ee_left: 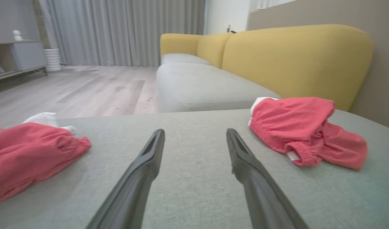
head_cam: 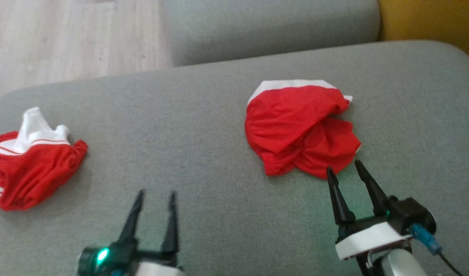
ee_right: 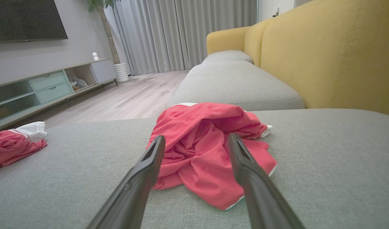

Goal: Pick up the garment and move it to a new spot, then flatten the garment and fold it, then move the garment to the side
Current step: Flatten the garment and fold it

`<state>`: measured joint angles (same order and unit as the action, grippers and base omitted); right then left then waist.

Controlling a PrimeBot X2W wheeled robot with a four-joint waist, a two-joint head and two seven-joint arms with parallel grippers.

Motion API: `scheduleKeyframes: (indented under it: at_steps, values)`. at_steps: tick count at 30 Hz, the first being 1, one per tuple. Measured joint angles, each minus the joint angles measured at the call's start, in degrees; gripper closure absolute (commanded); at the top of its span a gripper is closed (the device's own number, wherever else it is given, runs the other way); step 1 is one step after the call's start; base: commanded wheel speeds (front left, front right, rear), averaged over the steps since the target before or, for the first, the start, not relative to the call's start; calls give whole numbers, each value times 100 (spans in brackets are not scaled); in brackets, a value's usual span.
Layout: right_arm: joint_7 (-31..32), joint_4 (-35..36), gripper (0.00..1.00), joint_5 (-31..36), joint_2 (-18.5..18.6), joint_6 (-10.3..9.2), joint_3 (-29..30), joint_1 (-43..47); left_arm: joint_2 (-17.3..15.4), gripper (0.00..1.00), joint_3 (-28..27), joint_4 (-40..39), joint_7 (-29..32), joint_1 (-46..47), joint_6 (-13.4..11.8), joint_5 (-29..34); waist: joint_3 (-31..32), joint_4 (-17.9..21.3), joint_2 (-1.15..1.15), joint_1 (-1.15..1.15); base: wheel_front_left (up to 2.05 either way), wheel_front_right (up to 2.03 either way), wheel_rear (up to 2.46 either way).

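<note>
1. The crumpled red fabric garment (head_cam: 299,126) with white trim lies in a loose heap on the right half of the wide grey fabric sofa cushion (head_cam: 203,126). Its white band is turned to the far side.
2. The right gripper (head_cam: 343,167) stands just at the near edge of this garment. Its two dark fingers are spread wide and hold nothing.
3. In the right wrist view, the garment (ee_right: 207,149) shows between and behind the fingers of the right gripper (ee_right: 197,137). I cannot tell if the tips touch the cloth.
4. The left gripper (head_cam: 157,193) is also spread open and empty. It is over bare cushion, well apart from both pieces of clothing; its wrist view shows grey fabric between the fingers (ee_left: 195,131).
5. A second red garment (head_cam: 31,168) with white stripes and a white part lies at the left edge of the cushion.
6. Behind the cushion there is a yellow backrest (ee_left: 296,60), and beside the sofa a pale wooden floor (head_cam: 65,38).
</note>
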<state>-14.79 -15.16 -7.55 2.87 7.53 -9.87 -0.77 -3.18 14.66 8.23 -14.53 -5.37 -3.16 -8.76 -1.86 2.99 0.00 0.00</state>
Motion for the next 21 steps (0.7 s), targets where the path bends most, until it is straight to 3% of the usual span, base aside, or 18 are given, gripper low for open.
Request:
scheduleKeyframes:
  at_steps: [5, 10, 17, 21]
  values:
    - [0, 170, 0, -1, 0, 0, -68, -336, 1, 0, 527, 512, 0, 863, 527, 614, -372, 162, 0, 1, 0, 0, 0]
    - [0, 302, 0, -1, 0, 0, -105, -706, -14, 0, 1116, 1567, -1, 1870, 838, 1043, -779, 460, 0, 2, 0, 0, 0]
    - [0, 393, 0, -104, 0, 0, -167, -854, -21, 0, 1559, 2971, 0, 2753, 976, 1155, -1230, 1046, 0, 1, 0, 0, 0]
    - [0, 445, 0, -163, 0, 0, -156, -948, -54, 0, 1633, 3069, -1, 3080, 979, 1178, -1430, 1370, 0, 0, 0, 0, 0]
